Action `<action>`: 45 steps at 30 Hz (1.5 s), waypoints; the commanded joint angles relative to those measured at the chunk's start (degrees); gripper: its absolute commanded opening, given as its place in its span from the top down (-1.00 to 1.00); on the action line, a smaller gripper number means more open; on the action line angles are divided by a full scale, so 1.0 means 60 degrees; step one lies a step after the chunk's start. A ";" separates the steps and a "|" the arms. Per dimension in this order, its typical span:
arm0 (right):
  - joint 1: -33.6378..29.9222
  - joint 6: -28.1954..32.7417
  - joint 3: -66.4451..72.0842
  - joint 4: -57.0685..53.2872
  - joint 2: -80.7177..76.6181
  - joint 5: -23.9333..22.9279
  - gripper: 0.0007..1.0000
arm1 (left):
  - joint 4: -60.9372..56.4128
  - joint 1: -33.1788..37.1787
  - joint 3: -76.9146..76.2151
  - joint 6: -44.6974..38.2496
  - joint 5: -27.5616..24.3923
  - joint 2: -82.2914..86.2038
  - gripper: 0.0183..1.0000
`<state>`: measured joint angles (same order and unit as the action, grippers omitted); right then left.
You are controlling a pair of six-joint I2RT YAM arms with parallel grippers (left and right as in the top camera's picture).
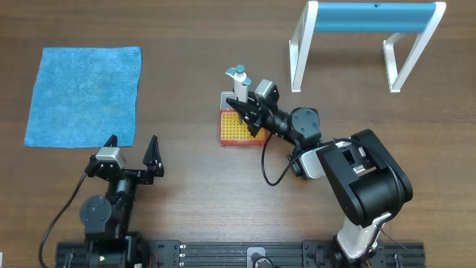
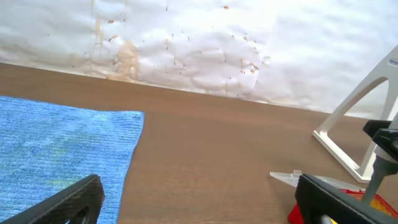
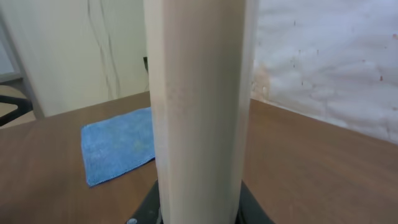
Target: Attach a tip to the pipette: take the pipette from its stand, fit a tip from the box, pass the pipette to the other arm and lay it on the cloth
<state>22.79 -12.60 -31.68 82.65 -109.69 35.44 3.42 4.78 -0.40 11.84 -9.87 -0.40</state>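
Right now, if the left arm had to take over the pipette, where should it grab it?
Probably the upper body of the pipette, just under its head, coming from the cloth side with the open left end effector. It stands roughly upright over the tip box, and the right end effector clamps it lower down, so the top is free.

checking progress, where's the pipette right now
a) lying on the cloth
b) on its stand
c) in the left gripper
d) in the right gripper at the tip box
d: the right gripper is shut on the upright pipette over the tip box, while the left gripper sits open by the cloth.
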 commanded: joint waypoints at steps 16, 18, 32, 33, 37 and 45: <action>0.0033 0.0586 0.0583 -0.0914 -0.0419 -0.0087 0.86 | 0.0073 -0.0015 0.0015 -0.0087 0.0109 0.0036 -1.00; 0.0033 0.0586 0.0619 -0.0951 -0.0419 -0.0091 0.86 | 0.0073 -0.0015 0.0015 -0.0087 0.0109 0.0036 -0.99; 0.0109 0.0863 0.0645 -0.0011 -0.0419 -0.0087 0.86 | 0.0073 -0.0015 0.0015 -0.0087 0.0109 0.0036 -0.99; 0.0109 0.0863 0.0645 0.0211 -0.0419 -0.0087 0.86 | 0.0073 -0.0011 0.0015 -0.0087 0.0109 0.0036 -0.99; 0.0113 0.0860 0.0616 0.0186 -0.0361 -0.0087 0.86 | 0.0073 -0.0011 0.0015 -0.0087 0.0109 0.0036 -0.99; 0.0109 0.0863 0.0601 0.0189 -0.0135 -0.0087 0.86 | 0.0073 -0.0011 0.0015 -0.0087 0.0109 0.0036 -0.99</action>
<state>23.33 -8.88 -29.61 85.34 -109.43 34.63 3.42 4.78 -0.40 11.84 -9.87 -0.40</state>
